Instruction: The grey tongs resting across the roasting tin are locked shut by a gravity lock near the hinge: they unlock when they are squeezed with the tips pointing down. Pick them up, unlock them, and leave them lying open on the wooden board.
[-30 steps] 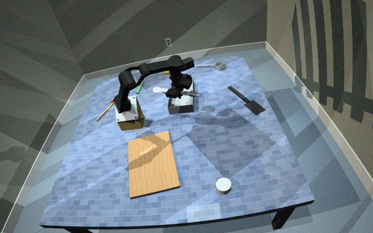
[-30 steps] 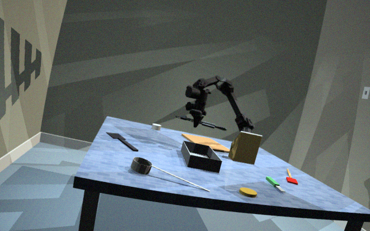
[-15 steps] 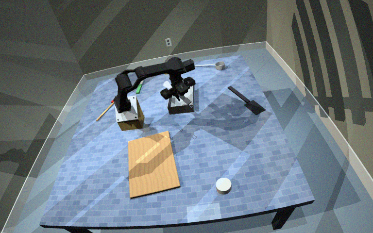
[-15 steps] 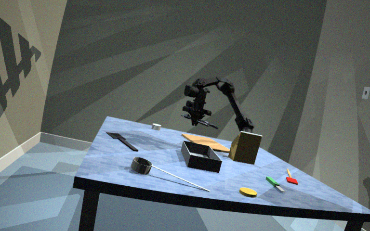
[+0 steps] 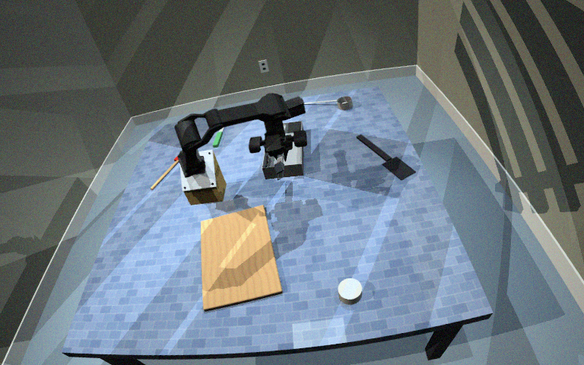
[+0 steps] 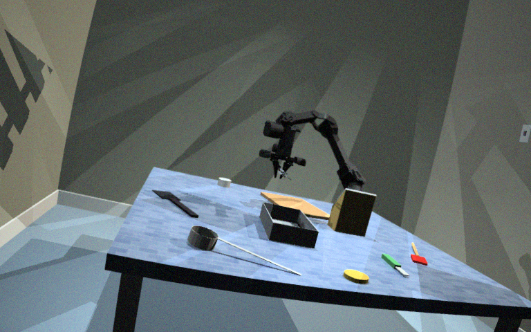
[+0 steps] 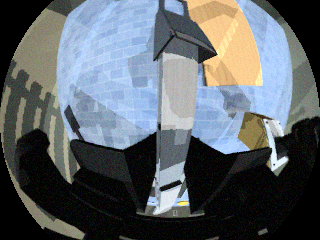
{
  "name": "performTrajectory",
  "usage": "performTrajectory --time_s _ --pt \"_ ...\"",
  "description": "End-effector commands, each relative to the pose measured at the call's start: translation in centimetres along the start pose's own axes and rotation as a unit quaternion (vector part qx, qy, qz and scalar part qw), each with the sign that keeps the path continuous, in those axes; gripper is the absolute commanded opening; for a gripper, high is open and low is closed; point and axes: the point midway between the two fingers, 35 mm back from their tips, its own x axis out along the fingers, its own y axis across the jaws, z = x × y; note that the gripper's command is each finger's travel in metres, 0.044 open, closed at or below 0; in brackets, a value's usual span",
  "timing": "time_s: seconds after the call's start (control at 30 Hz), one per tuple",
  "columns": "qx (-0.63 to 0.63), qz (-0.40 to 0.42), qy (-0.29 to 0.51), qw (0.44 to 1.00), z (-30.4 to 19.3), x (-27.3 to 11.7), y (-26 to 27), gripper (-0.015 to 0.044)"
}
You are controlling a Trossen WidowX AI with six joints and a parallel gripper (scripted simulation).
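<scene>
The gripper point(image 6: 281, 174) is clamped on the grey tongs point(image 7: 175, 103), its two dark fingers pressed against the tongs' sides near the middle. In the wrist view the tongs lie roughly level, crosswise between the fingers, the two arms lying close together, ending in a darker, wider hinge section with a small loop at the far end. In the exterior view the gripper points downward and hangs high above the table, with only a short bit of the tongs point(image 6: 285, 176) showing at the fingertips; whether the arms are locked or free cannot be told. Directly beneath the gripper sits the dark roasting tin point(image 6: 288, 225), well below it and not touching the tongs. The wooden board point(image 5: 238, 257) lies flat on the blue tiled table point(image 5: 376, 235), off to one side of the tin and apart from it; in the wrist view the board point(image 7: 230, 36) shows just beside the hinge end of the tongs. The arm's base stands on a tan block point(image 6: 351, 211) near the tin. Further out lie a black spatula point(image 5: 385, 157), a round strainer with a long thin handle point(image 6: 202, 237), a white puck point(image 5: 349, 290), a yellow disc point(image 6: 355, 275), a green-handled tool point(image 6: 391, 261), and a red-headed tool with a wooden handle point(image 6: 417, 255).
</scene>
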Motion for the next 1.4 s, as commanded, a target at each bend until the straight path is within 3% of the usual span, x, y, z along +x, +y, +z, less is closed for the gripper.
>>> performTrajectory --time_s 0.0,0.53,0.83,1.37 --pt "0.073 0.004 -0.001 0.997 0.9 -0.3 -0.1 -0.0150" --pt "0.361 0.006 -0.006 0.933 4.0 -0.7 -0.6 -0.0150" --pt "0.351 0.003 -0.003 0.936 4.9 -0.7 -0.7 -0.0150" --pt "0.222 -0.005 0.018 0.975 12.9 -0.1 -3.6 -0.0150"
